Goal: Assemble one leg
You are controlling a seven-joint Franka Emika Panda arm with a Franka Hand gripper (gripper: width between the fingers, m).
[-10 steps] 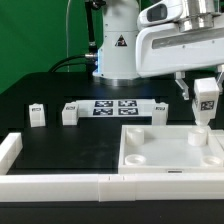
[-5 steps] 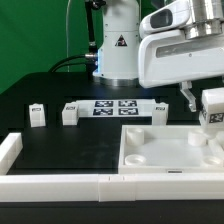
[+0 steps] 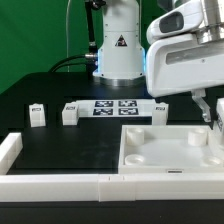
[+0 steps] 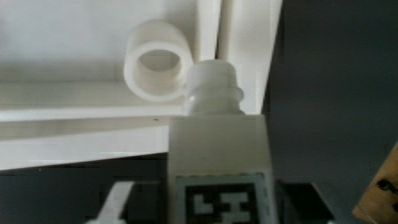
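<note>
My gripper is at the exterior view's right edge, above the near right corner of the large white panel. It is shut on a leg, a small white block with a tag facing the wrist camera. In the exterior view the held leg is almost wholly cut off by the frame edge. In the wrist view the leg's peg end hangs beside a round corner socket of the panel, offset from it and not inside it.
Three more legs stand along the back near the marker board. Long white rim bars lie at the front and at the exterior view's left. The robot base stands behind.
My gripper has carried the leg steadily toward the exterior view's right, from just inside the frame to its right edge. The other parts have not moved.
</note>
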